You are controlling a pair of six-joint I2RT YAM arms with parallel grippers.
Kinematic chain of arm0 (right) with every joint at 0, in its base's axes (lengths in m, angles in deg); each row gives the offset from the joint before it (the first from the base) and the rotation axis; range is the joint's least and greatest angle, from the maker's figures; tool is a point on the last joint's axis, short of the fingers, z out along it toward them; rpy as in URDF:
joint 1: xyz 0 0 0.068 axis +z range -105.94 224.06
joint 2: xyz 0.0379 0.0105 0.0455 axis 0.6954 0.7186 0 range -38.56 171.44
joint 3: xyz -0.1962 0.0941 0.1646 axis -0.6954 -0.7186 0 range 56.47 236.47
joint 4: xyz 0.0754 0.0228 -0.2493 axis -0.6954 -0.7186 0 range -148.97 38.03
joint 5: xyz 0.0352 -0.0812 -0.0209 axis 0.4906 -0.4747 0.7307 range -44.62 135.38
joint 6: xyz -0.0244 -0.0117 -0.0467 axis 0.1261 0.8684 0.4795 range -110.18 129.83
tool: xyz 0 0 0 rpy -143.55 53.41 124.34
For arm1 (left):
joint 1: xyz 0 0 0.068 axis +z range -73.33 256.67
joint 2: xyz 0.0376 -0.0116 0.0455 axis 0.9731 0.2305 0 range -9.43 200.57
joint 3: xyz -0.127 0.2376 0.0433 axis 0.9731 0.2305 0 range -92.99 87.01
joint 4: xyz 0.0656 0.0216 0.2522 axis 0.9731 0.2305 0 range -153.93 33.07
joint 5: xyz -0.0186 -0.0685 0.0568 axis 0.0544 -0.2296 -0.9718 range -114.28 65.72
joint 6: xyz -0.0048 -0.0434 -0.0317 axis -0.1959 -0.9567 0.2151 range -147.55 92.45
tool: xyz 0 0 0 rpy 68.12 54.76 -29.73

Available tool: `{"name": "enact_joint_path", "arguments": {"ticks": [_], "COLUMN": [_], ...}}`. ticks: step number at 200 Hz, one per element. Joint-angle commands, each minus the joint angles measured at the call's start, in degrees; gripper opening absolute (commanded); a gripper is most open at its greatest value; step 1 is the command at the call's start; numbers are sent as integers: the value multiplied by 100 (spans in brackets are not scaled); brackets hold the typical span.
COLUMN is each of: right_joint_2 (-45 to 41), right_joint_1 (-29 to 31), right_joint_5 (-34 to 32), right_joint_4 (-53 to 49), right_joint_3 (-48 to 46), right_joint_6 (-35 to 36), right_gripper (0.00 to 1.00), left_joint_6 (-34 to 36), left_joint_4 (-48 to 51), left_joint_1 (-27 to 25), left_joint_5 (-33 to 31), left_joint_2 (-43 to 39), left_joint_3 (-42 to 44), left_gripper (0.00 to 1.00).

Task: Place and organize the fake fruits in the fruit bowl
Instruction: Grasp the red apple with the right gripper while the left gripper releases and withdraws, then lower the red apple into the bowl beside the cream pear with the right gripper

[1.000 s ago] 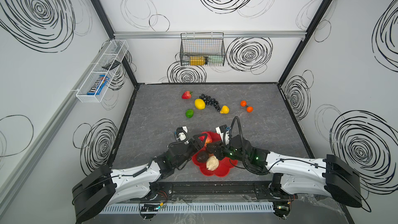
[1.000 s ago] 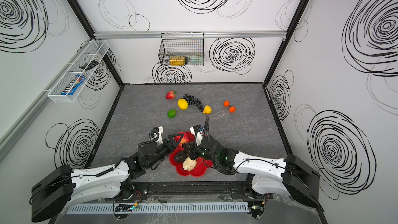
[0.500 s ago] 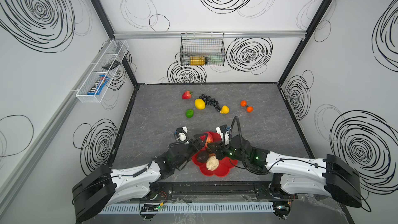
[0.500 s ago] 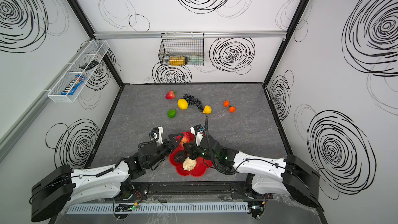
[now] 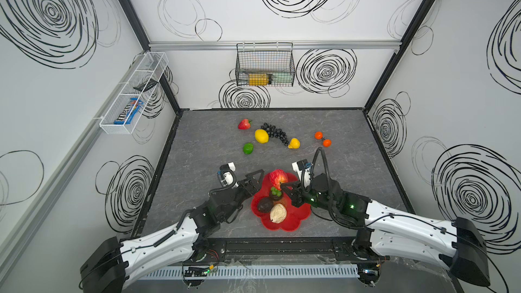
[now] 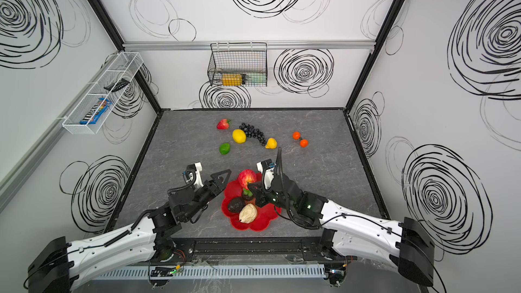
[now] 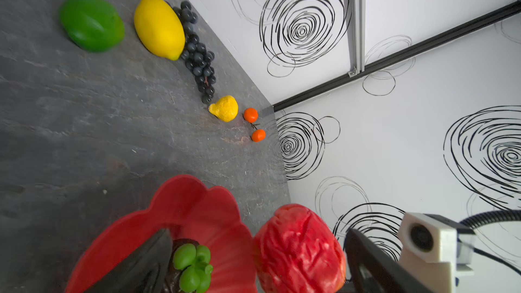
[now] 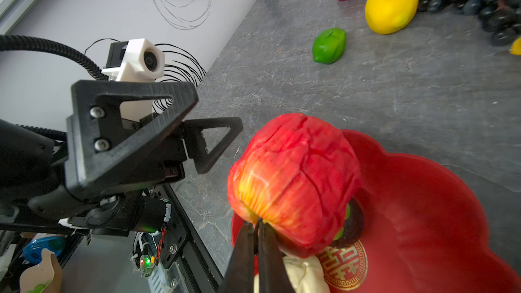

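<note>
While my left claw (image 5: 255,182) gapes wide and empty just left of the fruit bowl (image 5: 294,225), an avocado (image 5: 265,204), a mangosteen (image 5: 275,193) and a beige fruit (image 5: 278,213) lie inside it; over its far edge hangs the red apple (image 5: 278,177), pinched at its stem end by my right claw (image 5: 282,186), jaws closed tight; strawberry (image 5: 244,124), lime (image 5: 248,148), lemons (image 5: 261,136), grapes (image 5: 276,133) and oranges (image 5: 318,135) lie farther back on the table (image 5: 203,147).

**Bowl hemmed in, mid-desk open**

The shallow red scalloped plastic bowl (image 5: 296,221) is blocked at its far rim by the red-yellow plastic apple (image 5: 278,177), pinched in the right end effector (image 5: 282,186). The spread left end effector (image 5: 253,183) blocks its left side. Bare grey desk (image 5: 267,159) lies open between the bowl and the green plastic lime (image 5: 248,148). The bowl's near-right petals are unobstructed.
</note>
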Motion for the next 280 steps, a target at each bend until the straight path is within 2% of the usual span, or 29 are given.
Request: {"name": "enact_joint_path", "arguments": {"ticks": [1, 44, 77, 132, 213, 280], "right_joint_2": [-351, -507, -493, -259, 297, 684], "right_joint_1": [-77, -69, -18, 114, 591, 835], "right_joint_5": [-134, 126, 304, 601, 631, 618], "right_joint_4": [-901, -1935, -2648, -3262, -3269, -3064], "right_joint_3": [8, -19, 59, 136, 352, 479], "right_joint_6": [137, 31, -89, -462, -842, -856], "right_gripper": [8, 7, 7, 7, 7, 8], "left_joint_6": [741, 1473, 1819, 1933, 1881, 1819], "left_joint_4": [647, 1112, 1182, 930, 655, 570], "left_joint_1": [397, 1867, 2430, 2709, 3057, 3262], "left_joint_5": [-242, 679, 1017, 1156, 1484, 1674], "left_joint_2": [-457, -1121, -1277, -1247, -1152, -1165], "left_joint_3": [-27, 188, 347, 688, 977, 1079], "left_gripper": [98, 98, 98, 98, 98, 98]}}
